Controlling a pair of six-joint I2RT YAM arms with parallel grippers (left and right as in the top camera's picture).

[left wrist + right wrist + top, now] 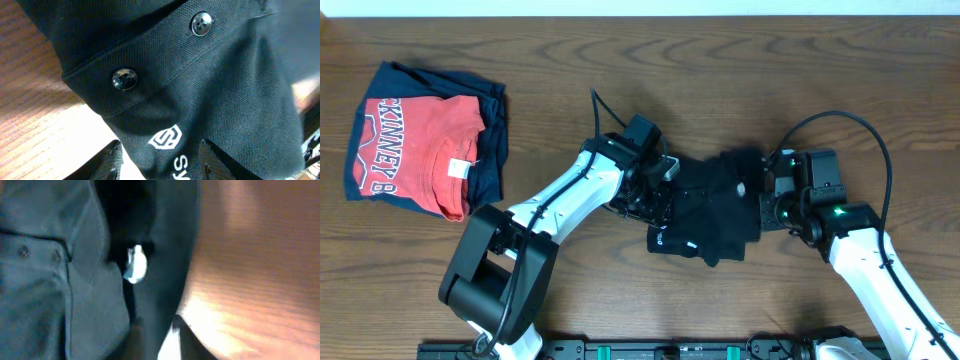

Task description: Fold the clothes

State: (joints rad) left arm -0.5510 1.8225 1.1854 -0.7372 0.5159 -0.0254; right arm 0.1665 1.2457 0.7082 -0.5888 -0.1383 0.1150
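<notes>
The clothes are one black shirt [705, 215] lying crumpled at the table's middle. Its button placket and white logo [167, 137] fill the left wrist view. My left gripper [653, 203] sits on the shirt's left side. In its wrist view the left gripper [162, 162] stands open astride a fold, with table showing beside one finger [117, 161]. My right gripper [761, 205] is at the shirt's right edge. The blurred right wrist view shows it [160, 337] with jaws apart, the shirt's [60, 290] edge and bright table between them.
A red T-shirt with white letters [415, 150] lies on a navy folded garment [496, 130] at the far left. Bare wooden table [880, 90] surrounds the black shirt. A dark rail [650, 350] runs along the front edge.
</notes>
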